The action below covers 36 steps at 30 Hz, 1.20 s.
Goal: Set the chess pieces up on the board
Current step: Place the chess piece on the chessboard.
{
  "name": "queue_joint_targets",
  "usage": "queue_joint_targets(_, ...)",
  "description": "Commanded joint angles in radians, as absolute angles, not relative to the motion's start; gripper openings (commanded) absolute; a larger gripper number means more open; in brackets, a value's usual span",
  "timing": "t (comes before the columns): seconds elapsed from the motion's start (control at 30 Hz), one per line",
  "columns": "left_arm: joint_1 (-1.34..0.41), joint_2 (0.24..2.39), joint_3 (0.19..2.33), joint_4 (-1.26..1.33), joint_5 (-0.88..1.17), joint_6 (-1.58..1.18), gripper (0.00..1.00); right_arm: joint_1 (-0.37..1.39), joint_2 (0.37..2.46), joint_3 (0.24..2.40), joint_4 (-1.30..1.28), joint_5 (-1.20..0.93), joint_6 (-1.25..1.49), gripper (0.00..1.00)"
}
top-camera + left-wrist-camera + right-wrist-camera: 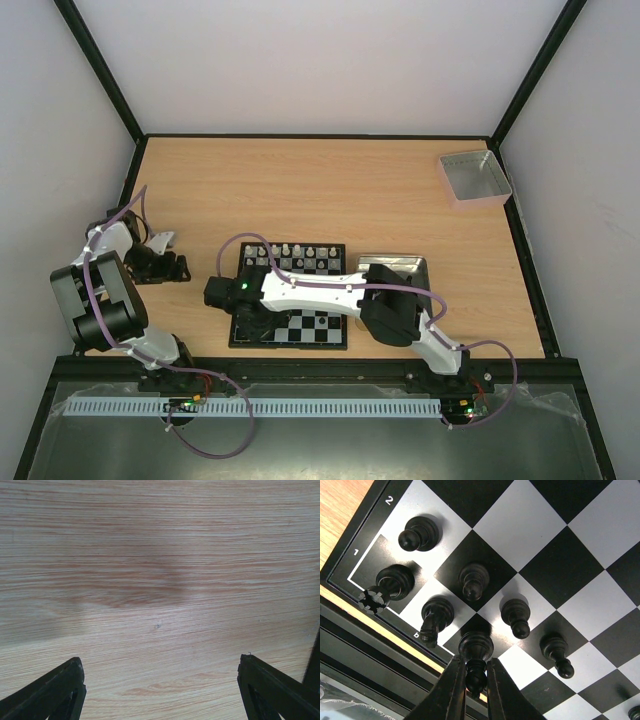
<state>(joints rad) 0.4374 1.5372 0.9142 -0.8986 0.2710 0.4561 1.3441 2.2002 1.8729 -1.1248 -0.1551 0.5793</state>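
The board [310,325] lies at the table's near middle, with white chess pieces [297,249] along its far rows. My right gripper [226,293] reaches across to the board's left side. In the right wrist view it [476,677] is shut on the top of a black bishop-like piece [476,652], whose base is on or just above a dark edge square. Beside it stand a black rook [385,587], a knight [434,620] and several black pawns [516,616]. My left gripper [165,255] is open and empty over bare wood [160,680], left of the board.
A shallow metal tin [412,265] lies right of the board, partly under the right arm. A pale pink square tray [474,178] sits at the far right. The board's black border and the table's front rail [375,645] lie just beside the held piece.
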Motion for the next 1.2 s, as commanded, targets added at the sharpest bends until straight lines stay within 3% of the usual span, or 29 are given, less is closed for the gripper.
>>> queue_joint_targets(0.0,0.443,1.533,0.902,-0.910,0.276,0.460,0.83,1.355,2.214,1.887,-1.151,-0.152,0.569,0.12)
queue_joint_targets(0.7,0.443,1.539,0.903,-0.911,0.280,0.463,0.83,1.356,2.185,1.821,-1.131,-0.155,0.589,0.11)
queue_joint_targets(0.93,0.444,1.540,0.902,-0.911,0.281,0.462,0.84,1.356,2.183,1.825,-1.129,-0.156,0.589,0.24)
queue_joint_targets(1.17,0.444,1.541,0.902,-0.910,0.281,0.463,0.84,1.356,2.178,1.835,-1.129,-0.146,0.594,0.24)
